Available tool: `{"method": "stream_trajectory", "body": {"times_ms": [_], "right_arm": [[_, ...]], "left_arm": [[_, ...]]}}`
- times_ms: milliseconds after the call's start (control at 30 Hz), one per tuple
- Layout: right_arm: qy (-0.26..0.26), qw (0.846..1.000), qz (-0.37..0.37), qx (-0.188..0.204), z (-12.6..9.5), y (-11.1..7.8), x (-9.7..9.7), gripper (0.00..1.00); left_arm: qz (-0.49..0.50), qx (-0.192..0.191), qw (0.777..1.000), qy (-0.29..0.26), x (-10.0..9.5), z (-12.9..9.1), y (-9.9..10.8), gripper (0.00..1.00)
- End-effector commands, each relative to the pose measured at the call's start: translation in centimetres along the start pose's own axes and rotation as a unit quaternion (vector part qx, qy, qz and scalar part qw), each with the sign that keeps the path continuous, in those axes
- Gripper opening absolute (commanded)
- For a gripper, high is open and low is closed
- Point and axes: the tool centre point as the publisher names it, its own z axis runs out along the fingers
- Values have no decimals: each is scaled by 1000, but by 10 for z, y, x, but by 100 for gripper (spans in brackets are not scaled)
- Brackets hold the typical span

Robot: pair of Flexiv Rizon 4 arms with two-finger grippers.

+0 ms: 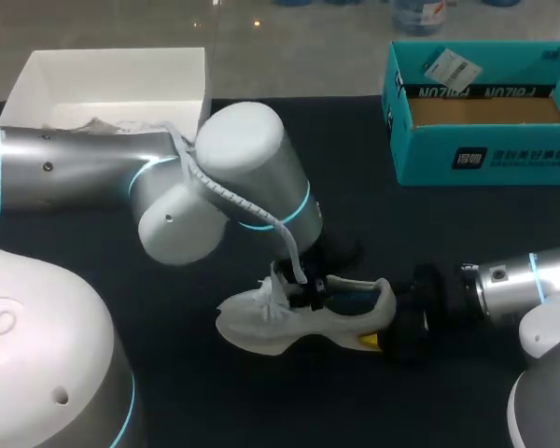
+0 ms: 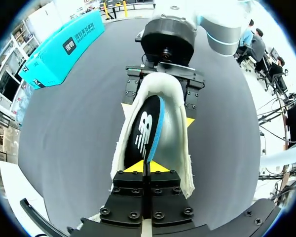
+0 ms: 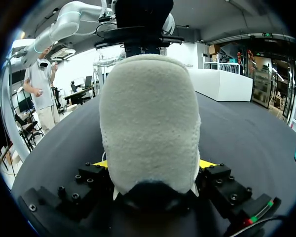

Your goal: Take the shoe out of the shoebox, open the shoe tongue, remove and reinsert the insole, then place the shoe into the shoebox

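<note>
Your left arm (image 1: 75, 168) bends down over the shoe (image 1: 289, 327), which lies on the bench (image 1: 121, 299) with the teal shoebox (image 1: 485, 140) well apart beyond it. Its jaws look pinched narrow on the insole (image 2: 144, 129), tipped on edge inside the shoe, likely to draw it out. At the shoe's heel, your right arm (image 1: 541, 280) lies low, jaws clamping the heel to steady it.

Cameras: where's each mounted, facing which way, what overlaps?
Head: above and behind, looking down on the table; left arm from left, right arm from right.
Left wrist: on the left arm, looking along the left fingers, shut on the insole, into the shoe.
Right wrist: on the right arm, facing the shoe's heel, clamped by the right fingers.
Shared: all see the shoe; the left wrist view also shows the right fingers.
</note>
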Motion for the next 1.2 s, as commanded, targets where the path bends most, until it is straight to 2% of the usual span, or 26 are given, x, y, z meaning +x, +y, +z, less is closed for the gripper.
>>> {"method": "stream_trajectory", "body": {"times_ms": [33, 67, 300, 400, 533, 700, 1000, 1133, 1167, 1200], "right_arm": [[0, 1000, 0, 3, 1, 0, 1, 0], [0, 1000, 0, 3, 1, 0, 1, 0], [0, 1000, 0, 3, 1, 0, 1, 0], [0, 1000, 0, 3, 1, 0, 1, 0], [0, 1000, 0, 3, 1, 0, 1, 0], [0, 1000, 0, 3, 1, 0, 1, 0], [0, 1000, 0, 3, 1, 0, 1, 0], [0, 1000, 0, 3, 1, 0, 1, 0], [0, 1000, 0, 3, 1, 0, 1, 0], [0, 1000, 0, 3, 1, 0, 1, 0]], "left_arm": [[4, 55, 998, 43, -5, -26, 16, 0], [4, 66, 996, 66, -5, -31, 16, 0], [6, 95, 990, 101, -5, -45, 13, 0], [12, 118, 984, 135, -2, -50, 6, 0], [24, 130, 979, 154, 5, -52, -12, 0], [35, 135, 977, 159, 14, -50, -26, 0], [33, 161, 973, 162, 21, -51, -40, 0], [30, 151, 975, 163, 22, -45, -39, 0], [29, 147, 976, 161, 22, -44, -37, 9], [26, 145, 976, 157, 22, -43, -35, 23]]}}
